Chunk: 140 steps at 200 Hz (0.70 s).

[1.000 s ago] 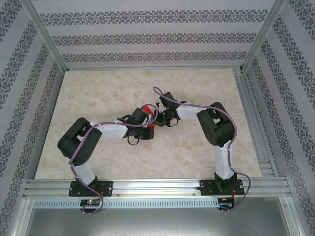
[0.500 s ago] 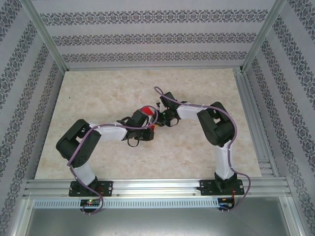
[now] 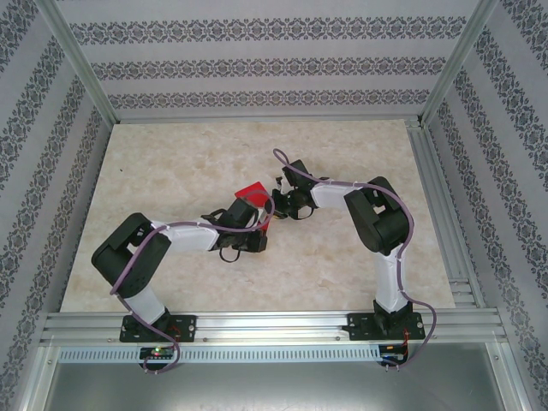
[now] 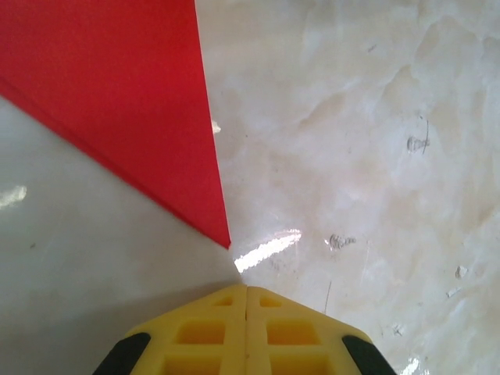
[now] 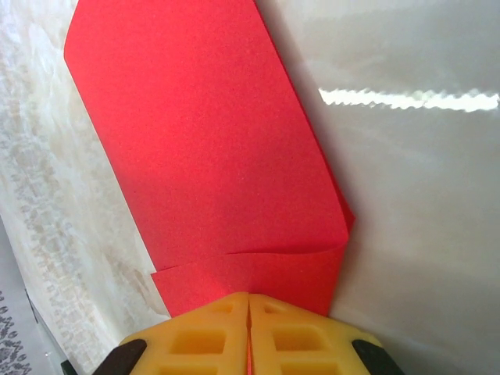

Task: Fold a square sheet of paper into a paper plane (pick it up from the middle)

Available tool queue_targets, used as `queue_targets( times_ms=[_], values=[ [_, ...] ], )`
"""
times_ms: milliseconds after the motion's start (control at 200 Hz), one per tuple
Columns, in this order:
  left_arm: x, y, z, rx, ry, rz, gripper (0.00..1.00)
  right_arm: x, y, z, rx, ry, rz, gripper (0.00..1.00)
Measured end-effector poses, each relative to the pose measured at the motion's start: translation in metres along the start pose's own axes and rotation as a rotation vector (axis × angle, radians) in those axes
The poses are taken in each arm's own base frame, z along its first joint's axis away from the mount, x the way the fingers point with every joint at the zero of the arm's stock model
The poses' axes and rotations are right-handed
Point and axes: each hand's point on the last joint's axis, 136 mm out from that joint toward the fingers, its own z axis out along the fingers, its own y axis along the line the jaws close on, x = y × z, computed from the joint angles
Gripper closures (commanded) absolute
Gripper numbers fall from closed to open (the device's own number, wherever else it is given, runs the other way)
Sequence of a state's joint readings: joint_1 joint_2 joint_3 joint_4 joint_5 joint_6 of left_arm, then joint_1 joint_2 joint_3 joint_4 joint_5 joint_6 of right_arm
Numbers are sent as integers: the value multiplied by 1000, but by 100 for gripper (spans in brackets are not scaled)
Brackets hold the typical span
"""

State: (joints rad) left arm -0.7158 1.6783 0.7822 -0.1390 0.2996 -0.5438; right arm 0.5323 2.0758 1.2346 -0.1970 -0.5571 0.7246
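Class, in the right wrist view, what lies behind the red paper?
Marbled table shows around the red paper; anything directly behind is covered. The right gripper pinches its edge.

Blk/wht arms (image 3: 184, 233), purple cables (image 3: 411, 233), ylw fingers (image 4: 211, 328)

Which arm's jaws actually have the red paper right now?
The right arm: its jaws are shut on the red paper's edge. The left arm's jaws are shut empty, the paper's corner ending just short of them.
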Motion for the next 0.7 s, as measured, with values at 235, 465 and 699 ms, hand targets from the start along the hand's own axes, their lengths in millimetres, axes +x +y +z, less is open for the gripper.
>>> queue_targets(
  times_ms=[235, 465, 699],
  values=[
    [25, -3, -11, 4, 87, -12, 89, -1, 0, 0, 3, -6, 10, 91],
    [7, 1, -37, -23, 3, -50, 83, -5, 0, -3, 7, -22, 13, 90],
    [-21, 20, -48, -77, -106, -172, 72, -17, 5, -16, 8, -72, 6, 85]
  ],
)
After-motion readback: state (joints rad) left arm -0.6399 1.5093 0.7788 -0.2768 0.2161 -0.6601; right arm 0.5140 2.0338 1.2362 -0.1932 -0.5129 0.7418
